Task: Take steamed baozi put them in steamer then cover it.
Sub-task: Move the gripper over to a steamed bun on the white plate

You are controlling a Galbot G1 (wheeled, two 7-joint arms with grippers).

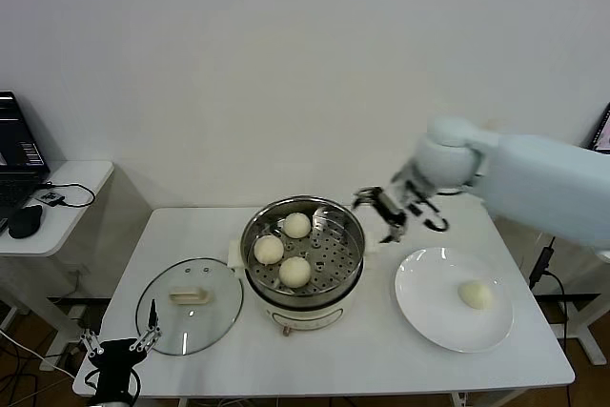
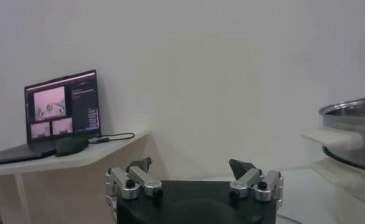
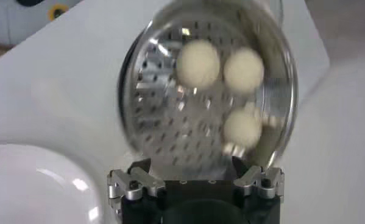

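Note:
The steel steamer (image 1: 353, 235) stands mid-table on its cream base, with three baozi (image 1: 294, 272) on its perforated tray. They also show in the right wrist view (image 3: 198, 63). A fourth baozi (image 1: 474, 294) lies on the white plate (image 1: 424, 307) to the right. The glass cover (image 1: 167, 321) with its cream handle lies flat on the table left of the steamer. My right gripper (image 1: 389, 212) is open and empty, in the air just beyond the steamer's right rim. My left gripper (image 1: 119, 340) is open and empty, low at the table's front left corner.
A side desk (image 1: 67, 183) with a laptop (image 2: 63, 109), mouse and cables stands to the left of the table. The steamer's side handle (image 2: 334, 139) shows in the left wrist view. A white wall is behind the table.

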